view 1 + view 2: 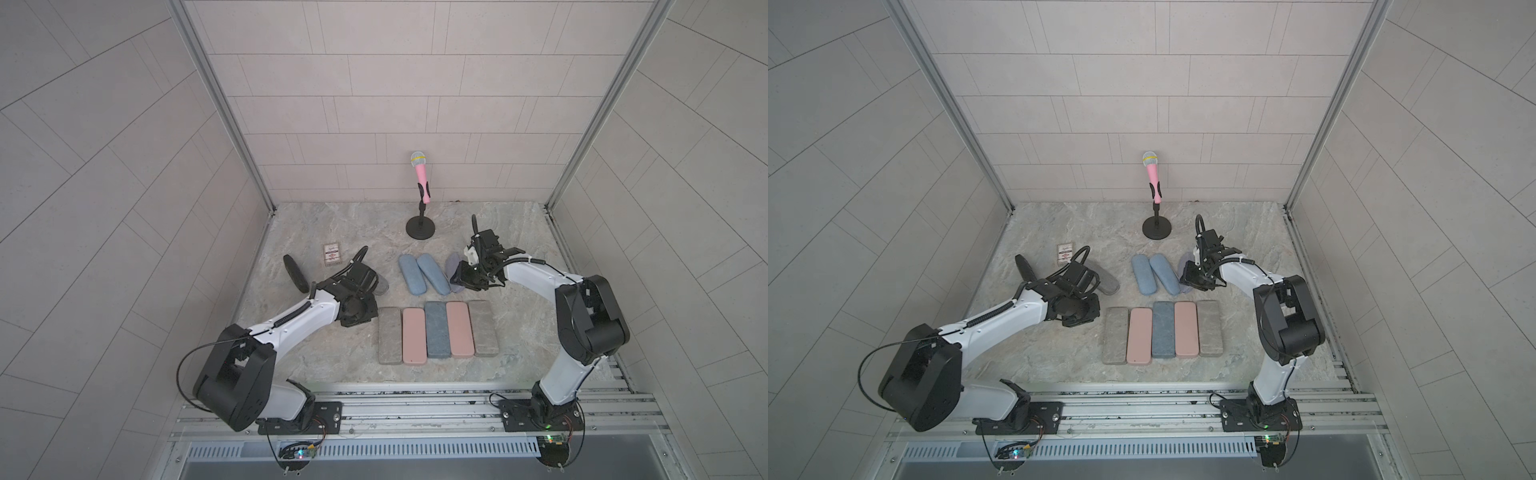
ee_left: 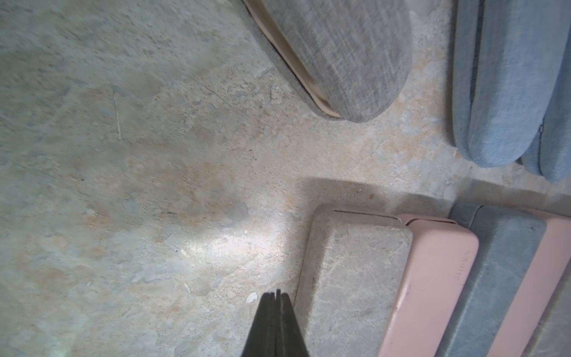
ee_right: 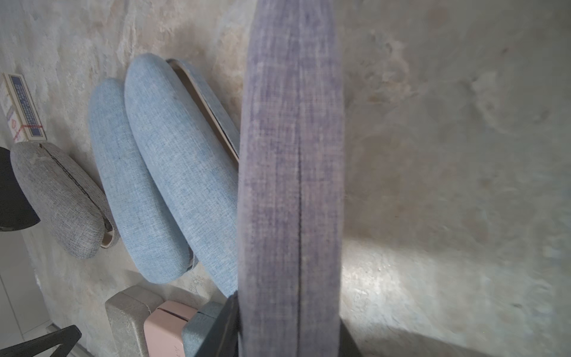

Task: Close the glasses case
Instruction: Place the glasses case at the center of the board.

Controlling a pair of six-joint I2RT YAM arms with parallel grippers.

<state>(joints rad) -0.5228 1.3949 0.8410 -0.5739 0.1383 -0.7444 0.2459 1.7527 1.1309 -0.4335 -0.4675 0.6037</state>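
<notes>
The marble table (image 1: 332,224) carried a row of five flat cases (image 1: 437,334) at its front. Behind that row, on the robot's right, was the purple glasses case (image 3: 290,154). Its long axis ran straight out from the right gripper (image 1: 462,277), whose jaws stood partly apart, clamping the case's near end from both sides. The left gripper (image 2: 276,298) was fully closed and empty, well apart from it, beside the grey end case (image 2: 352,272). The right arm was therefore nearer. Only the right wrist view showed the thin seam (image 3: 299,216). In both top views the gripper hid it, so latching could not be confirmed.
</notes>
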